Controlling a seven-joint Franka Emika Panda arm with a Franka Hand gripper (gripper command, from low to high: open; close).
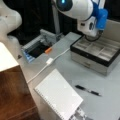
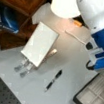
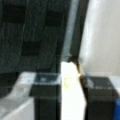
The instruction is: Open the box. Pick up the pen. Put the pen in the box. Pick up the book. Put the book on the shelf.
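The box (image 1: 90,56) stands open at a front view's right, its beige compartments showing and its lid (image 1: 112,30) raised behind. In the wrist view my gripper (image 3: 72,97) has a pale edge, seemingly the lid's, filling the gap between its dark fingers (image 3: 46,97). The black pen (image 1: 88,90) lies on the table in front of the box, also seen as the pen (image 2: 53,80). To its left rests the white spiral book (image 1: 58,96), shown again as the book (image 2: 40,43). The brown shelf (image 1: 12,100) is at the left, and the shelf (image 2: 20,2) fills a front view's top left.
A white cable (image 1: 47,62) runs across the table past a small orange object (image 1: 48,50). A grey open tray (image 1: 37,47) sits at the back. The robot base (image 1: 7,20) stands at the far left. A blue item (image 2: 6,18) lies inside the shelf.
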